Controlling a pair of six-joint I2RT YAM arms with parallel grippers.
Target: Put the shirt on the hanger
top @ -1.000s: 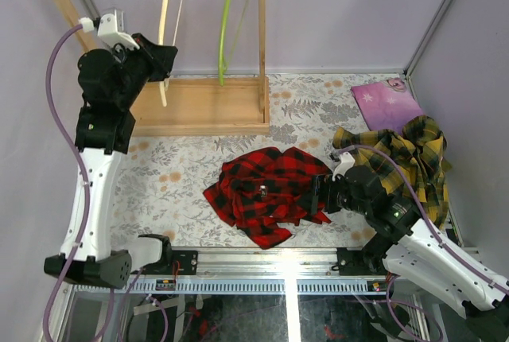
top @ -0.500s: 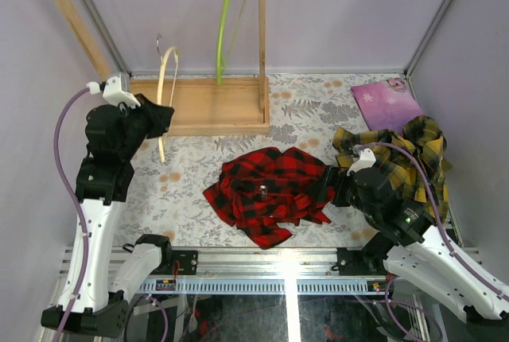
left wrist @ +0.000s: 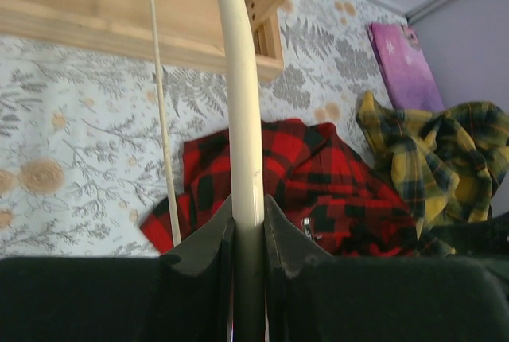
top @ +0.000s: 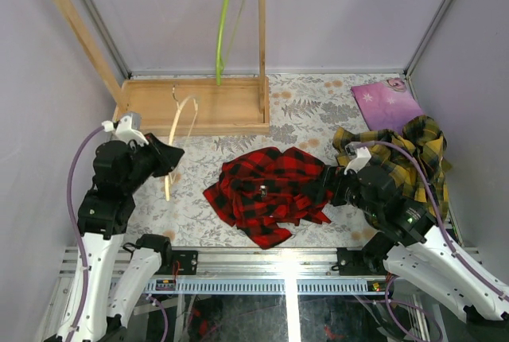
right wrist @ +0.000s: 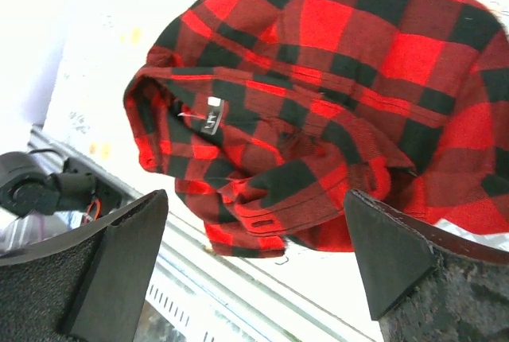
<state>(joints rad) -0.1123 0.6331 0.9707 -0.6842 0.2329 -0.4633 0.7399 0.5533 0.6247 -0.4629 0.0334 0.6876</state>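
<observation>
Right jaws: spread wide, empty, hovering at the 3 o'clock edge of the shirt (top: 266,187).
Shirt: crumpled mid-surface (top: 318,111), with nothing threaded into it.
Left jaws: pinching one arm of the hanger (top: 180,127), held clear of the rack at the shirt's 9 o'clock.
Step in hand, by my judgement: bringing hanger to shirt. Next, my right jaws should lift the collar open so a hanger arm can slide in.
Count:
- Shirts, two: the second, yellow plaid (top: 406,151), at 3 o'clock.
- Hangers, two: the green one (top: 227,24) hangs on the wooden rack (top: 199,107) at 11 o'clock.
</observation>
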